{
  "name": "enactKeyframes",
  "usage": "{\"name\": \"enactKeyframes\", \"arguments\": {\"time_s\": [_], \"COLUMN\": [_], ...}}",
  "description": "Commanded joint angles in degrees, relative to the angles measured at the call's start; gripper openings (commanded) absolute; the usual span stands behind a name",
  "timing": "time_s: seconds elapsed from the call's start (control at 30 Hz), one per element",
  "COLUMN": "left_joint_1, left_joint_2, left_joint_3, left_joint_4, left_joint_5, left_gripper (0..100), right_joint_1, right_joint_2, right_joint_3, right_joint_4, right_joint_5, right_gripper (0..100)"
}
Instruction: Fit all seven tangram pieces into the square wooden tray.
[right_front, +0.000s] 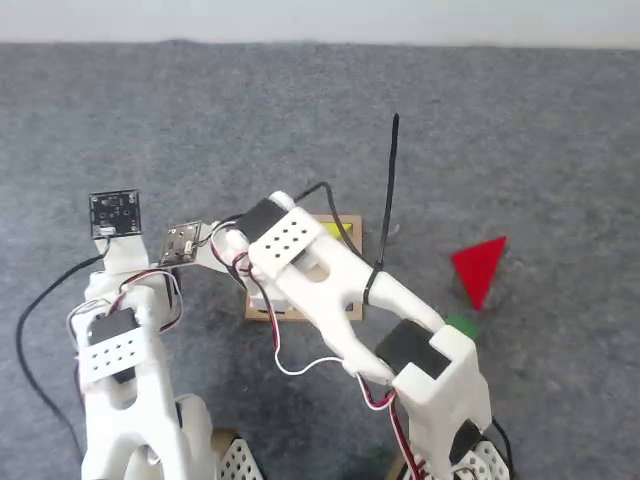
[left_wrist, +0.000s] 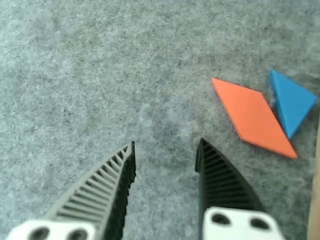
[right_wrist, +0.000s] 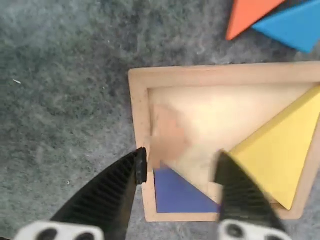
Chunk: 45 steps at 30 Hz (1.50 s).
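Observation:
The square wooden tray holds a yellow triangle along one side and a dark blue triangle in a corner. My right gripper hangs open just above that blue piece, one finger over the tray's rim. An orange parallelogram and a light blue triangle lie on the carpet just past the tray. My left gripper is open over bare carpet, near the orange parallelogram and the light blue triangle. In the high view the right arm covers most of the tray.
A red triangle lies on the grey carpet right of the tray, and a green piece peeks out beside the right arm's middle joint. A black cable rises over the tray. Open carpet stretches behind and to the far left.

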<state>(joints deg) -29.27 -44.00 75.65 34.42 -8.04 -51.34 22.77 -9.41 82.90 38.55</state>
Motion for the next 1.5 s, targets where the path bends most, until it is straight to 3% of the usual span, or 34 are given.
{"name": "enactKeyframes", "arguments": {"time_s": [0.0, 0.17, 0.27, 0.47, 0.53, 0.93, 1.47], "left_joint_1": [-0.26, -0.26, -0.26, -0.26, -0.26, -0.26, -0.26], "left_joint_2": [-1.85, -1.85, -1.85, -1.85, -1.85, -1.85, -1.85], "left_joint_3": [-0.75, -0.75, -0.75, -0.75, -0.75, -0.75, -0.75], "left_joint_4": [-1.49, -1.49, -1.49, -1.49, -1.49, -1.49, -1.49], "left_joint_5": [-0.7, -0.7, -0.7, -0.7, -0.7, -0.7, -0.7], "left_gripper": [18, 18, 18, 18, 18, 18, 18], "right_joint_1": [-0.84, -0.48, 2.07, 8.84, 9.63, 9.8, 6.9], "right_joint_2": [-1.27, -1.36, -1.36, -0.57, 0.57, 7.87, 7.43], "right_joint_3": [-3.34, -5.98, -13.1, -20.31, -17.67, -2.99, -3.69], "right_joint_4": [-0.57, 2.51, 6.81, 11.21, 10.24, -3.65, -1.89], "right_joint_5": [-1.23, -1.85, -7.74, -21.98, -25.05, -26.11, -27.08], "right_gripper": [41.3, 44.1, 41.0, 10.6, 5.5, 7.2, 7.3]}}
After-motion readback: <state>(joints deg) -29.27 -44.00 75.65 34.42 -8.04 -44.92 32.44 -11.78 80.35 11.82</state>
